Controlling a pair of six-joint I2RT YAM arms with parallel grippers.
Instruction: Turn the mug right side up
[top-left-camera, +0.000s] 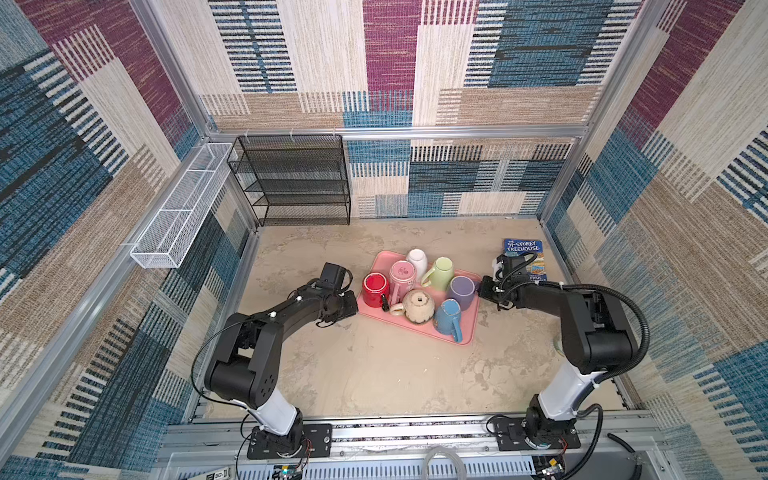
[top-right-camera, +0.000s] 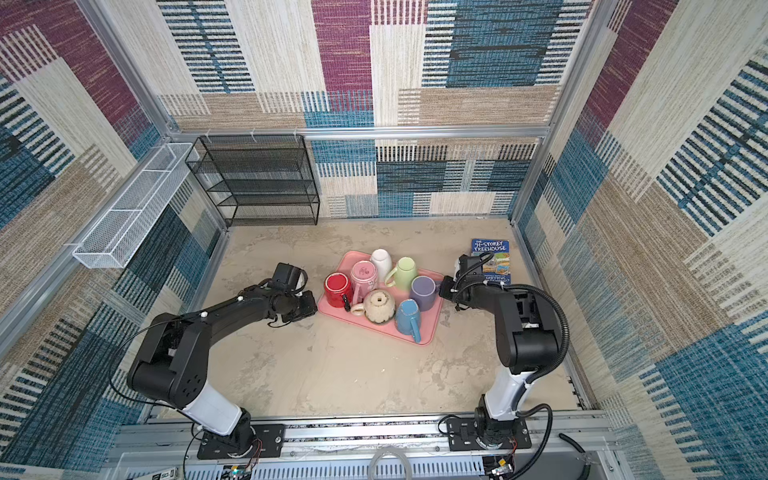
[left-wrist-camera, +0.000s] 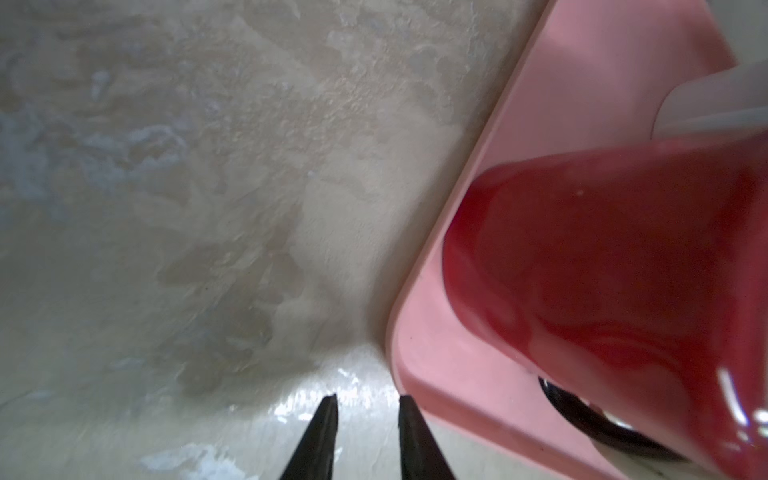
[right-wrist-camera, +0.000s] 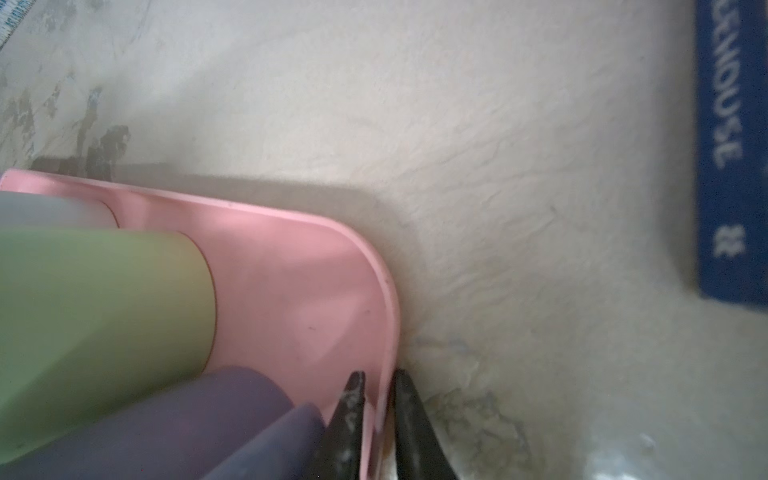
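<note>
The glossy red mug (top-left-camera: 375, 289), black-handled, stands at a corner of the smooth pink tray (right-wrist-camera: 299, 282). Left fingers (left-wrist-camera: 322, 432), slim and dark, sit narrowly parted and empty over the mottled, rough tabletop (left-wrist-camera: 208, 208). Right fingers (right-wrist-camera: 349, 407) pinch the tray's rounded rim.

On the pink tray (top-left-camera: 471, 322): red mug (top-left-camera: 375, 289), pink mug (top-left-camera: 402, 274), white mug (top-left-camera: 417, 259), green mug (top-left-camera: 442, 270), purple mug (top-left-camera: 462, 291), blue mug (top-left-camera: 448, 316), cream mug (top-left-camera: 419, 306). Right of the tray, a blue book (top-left-camera: 524, 253).
</note>
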